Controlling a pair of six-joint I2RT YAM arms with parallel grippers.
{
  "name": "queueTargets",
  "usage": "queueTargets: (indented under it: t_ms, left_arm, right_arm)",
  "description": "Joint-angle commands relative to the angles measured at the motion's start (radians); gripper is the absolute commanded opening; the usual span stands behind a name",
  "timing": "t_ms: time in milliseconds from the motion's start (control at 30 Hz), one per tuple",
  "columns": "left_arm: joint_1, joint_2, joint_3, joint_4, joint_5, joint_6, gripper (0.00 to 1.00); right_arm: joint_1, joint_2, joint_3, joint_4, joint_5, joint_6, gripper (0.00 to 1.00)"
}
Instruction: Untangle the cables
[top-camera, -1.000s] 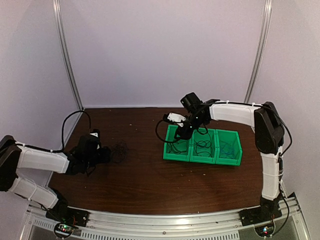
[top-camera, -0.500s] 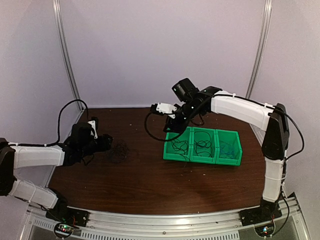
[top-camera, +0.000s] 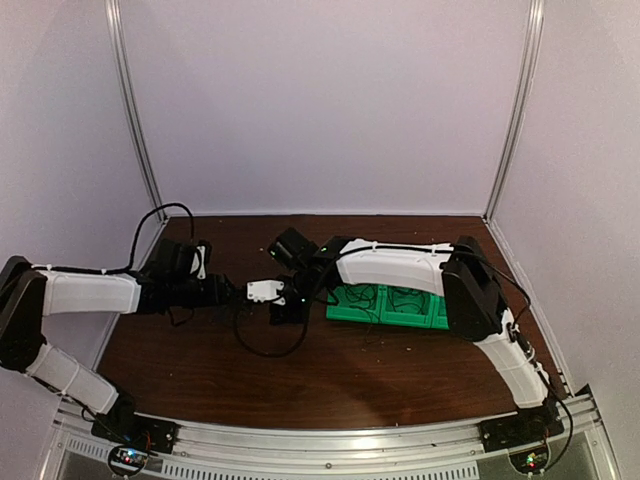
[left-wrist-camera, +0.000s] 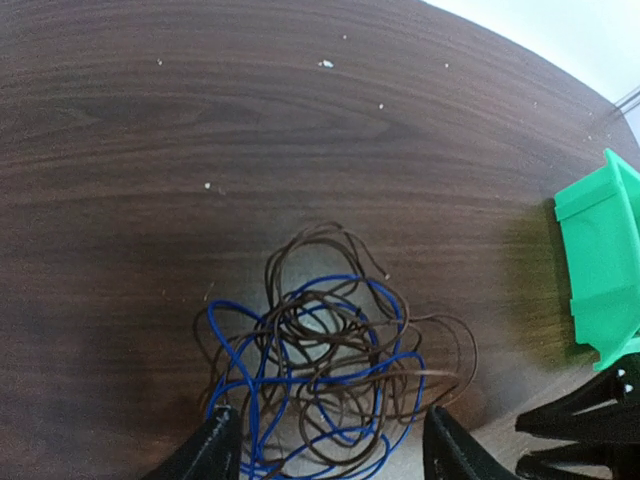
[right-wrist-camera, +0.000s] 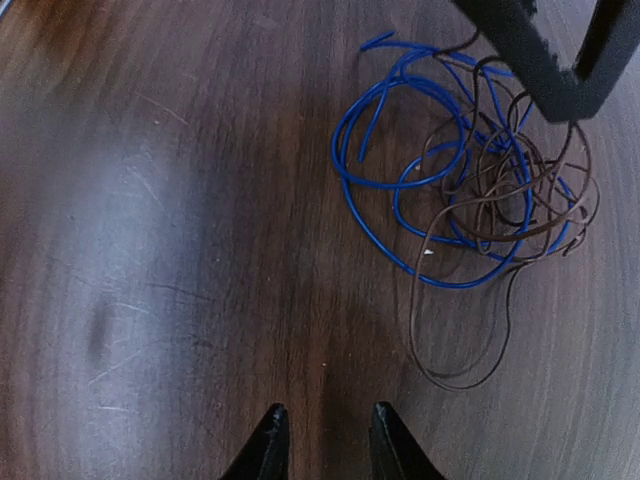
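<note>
The cables (left-wrist-camera: 325, 365) are a fist-sized tangle of thin blue and dark brown wires lying on the wooden table, also in the right wrist view as cables (right-wrist-camera: 470, 170). My left gripper (left-wrist-camera: 330, 455) is open, its fingers (left-wrist-camera: 215, 450) standing either side of the tangle's near edge. My right gripper (right-wrist-camera: 326, 445) is open with a narrow gap, over bare wood beside the tangle, nothing between its fingers. In the top view the left gripper (top-camera: 228, 292) and right gripper (top-camera: 285, 308) meet at left of centre and hide the tangle.
A row of green bins (top-camera: 400, 300) stands right of centre, partly behind the right arm; one bin corner (left-wrist-camera: 605, 260) shows close to the tangle. A thick black arm cable (top-camera: 262, 345) loops over the table below the right wrist.
The right arm swung from above the green bins leftward and down beside the tangle. The left gripper moved right up to the tangle and opened wider.
</note>
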Motion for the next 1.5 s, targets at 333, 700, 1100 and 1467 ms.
queueTargets:
  t_ms: [333, 700, 1100, 1467]
  left_arm:
    - [0.010, -0.206, 0.034, -0.329, 0.255, 0.078, 0.72]
    - [0.008, -0.242, 0.168, -0.498, 0.121, 0.145, 0.70]
    - [0.008, -0.243, 0.174, -0.502, 0.122, 0.138, 0.70]
    - [0.008, -0.221, 0.171, -0.475, 0.132, 0.137, 0.70]
  right_arm:
    - [-0.025, -0.418, -0.471, 0.063, 0.050, 0.010, 0.34]
    - [-0.067, -0.574, -0.679, -0.179, 0.097, -0.268, 0.40]
    - [-0.069, -0.464, -0.636, -0.248, 0.313, -0.378, 0.42]
    - [-0.076, -0.502, -0.578, -0.202, 0.285, -0.348, 0.00]
